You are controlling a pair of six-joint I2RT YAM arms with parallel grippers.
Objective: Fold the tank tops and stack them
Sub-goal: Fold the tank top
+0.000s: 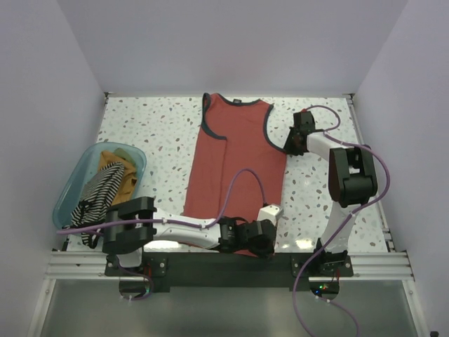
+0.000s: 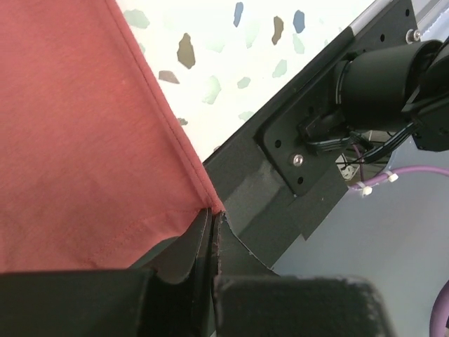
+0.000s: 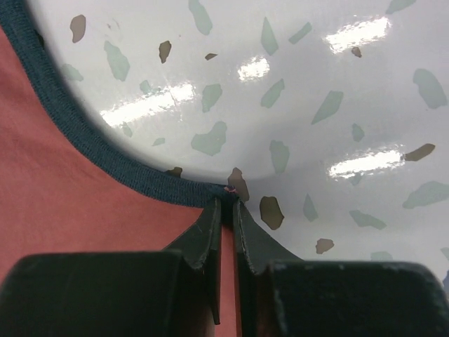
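- left end effector (image 2: 212,223) grips the rust-red cloth tank top's (image 1: 235,151) corner, which you can't see from above.
- right end effector (image 3: 226,207) clamps its navy trim (image 3: 105,158).

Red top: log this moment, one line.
red top flat on table | left jaws shut on hem corner | right jaws shut on armhole trim | bin holds other tops

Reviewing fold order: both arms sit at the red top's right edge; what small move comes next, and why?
Probably lift that edge slightly with both arms, ready to fold leftward: the left gripper is shut on the hem corner, the right gripper on the navy armhole trim, and the rust-red tank top lies flat, its left side already folded in.
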